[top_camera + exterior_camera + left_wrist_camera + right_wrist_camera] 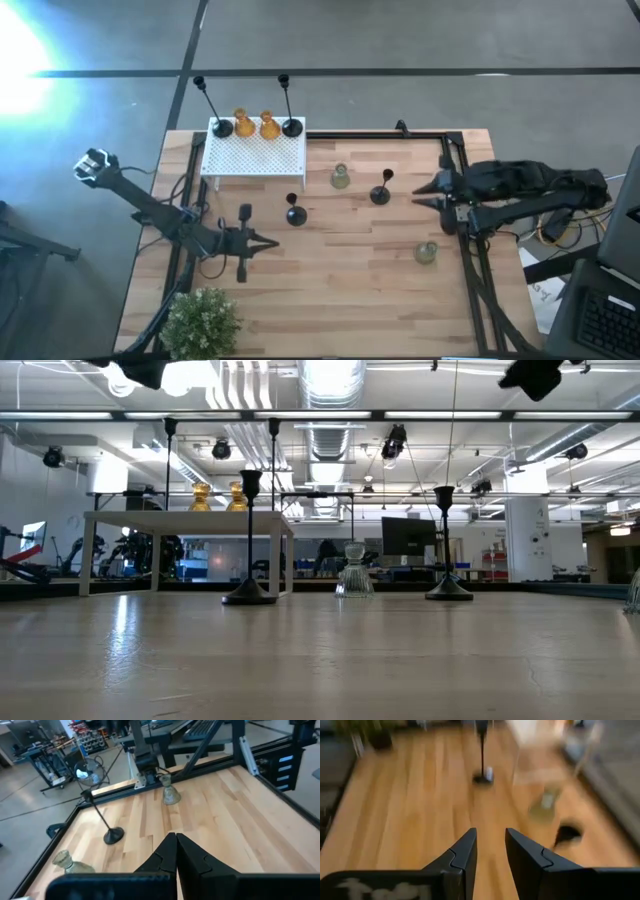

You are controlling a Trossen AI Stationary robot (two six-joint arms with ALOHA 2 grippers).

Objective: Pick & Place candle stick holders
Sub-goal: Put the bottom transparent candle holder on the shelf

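Note:
Two black candle stick holders (222,127) (291,127) with tall stems and two amber glass ones (243,124) (268,126) stand on the white perforated box (255,155). Two more black holders (296,215) (380,194) and two pale green glass ones (340,178) (426,252) stand on their bases on the wooden table. My left gripper (275,243) (176,837) is shut and empty, near the left black holder. My right gripper (416,195) (490,837) is open and empty, right of the black holder (482,775).
A green potted plant (203,322) stands at the near left corner. Black frame rails (465,250) run along the table's right side and far edge. Bare wood (340,290) lies in the near middle. The low view shows the box (185,520) raised on legs.

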